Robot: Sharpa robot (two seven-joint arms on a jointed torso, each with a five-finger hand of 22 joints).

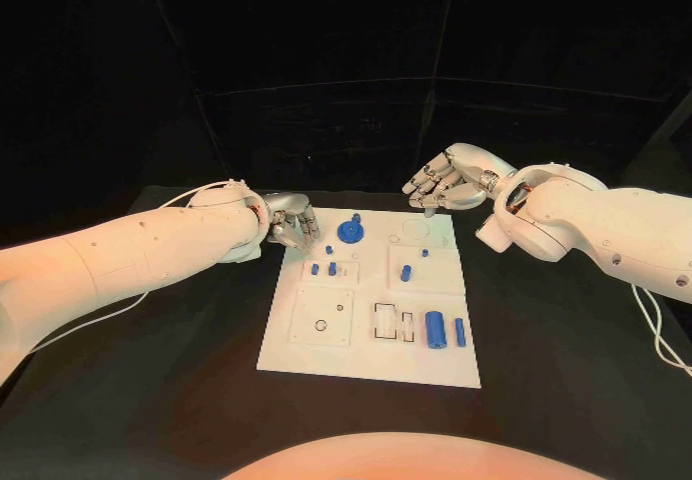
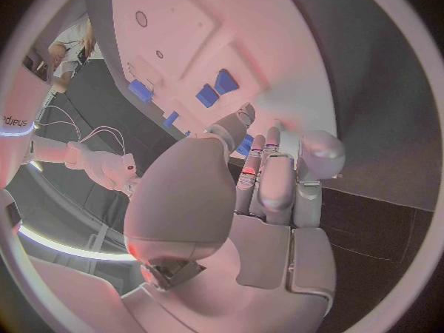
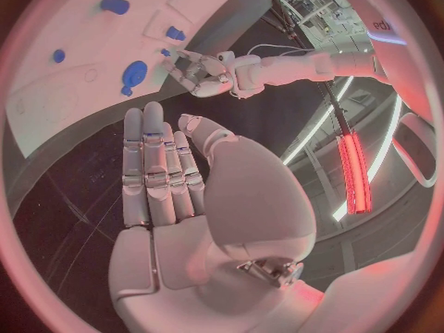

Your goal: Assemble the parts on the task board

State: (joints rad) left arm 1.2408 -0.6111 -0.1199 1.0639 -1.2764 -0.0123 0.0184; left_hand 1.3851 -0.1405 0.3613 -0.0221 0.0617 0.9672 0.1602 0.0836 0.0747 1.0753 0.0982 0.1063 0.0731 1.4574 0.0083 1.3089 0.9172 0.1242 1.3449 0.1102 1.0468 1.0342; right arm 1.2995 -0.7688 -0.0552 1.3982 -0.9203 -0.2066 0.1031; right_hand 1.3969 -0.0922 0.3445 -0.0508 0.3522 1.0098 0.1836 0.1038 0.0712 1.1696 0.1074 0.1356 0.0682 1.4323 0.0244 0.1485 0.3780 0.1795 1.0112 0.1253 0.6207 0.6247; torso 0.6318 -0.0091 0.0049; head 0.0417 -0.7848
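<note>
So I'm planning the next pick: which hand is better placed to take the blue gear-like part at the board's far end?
Probably the left. The left hand hovers at the task board's left edge, right beside the blue gear-like part. The right hand is raised beyond the far right corner, farther off. Both hold nothing.

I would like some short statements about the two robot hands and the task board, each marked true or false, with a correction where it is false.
1. The task board lies between the two arms. True.
2. The right robot hand holds a blue part. False: it holds nothing, and its fingers lie straight and close together in the right wrist view.
3. The left robot hand is at the board's far left corner. True.
4. The blue gear lies at the board's near edge. False: it lies near the far edge.
5. Two blue cylinders lie side by side near the board's near right corner. True.
</note>
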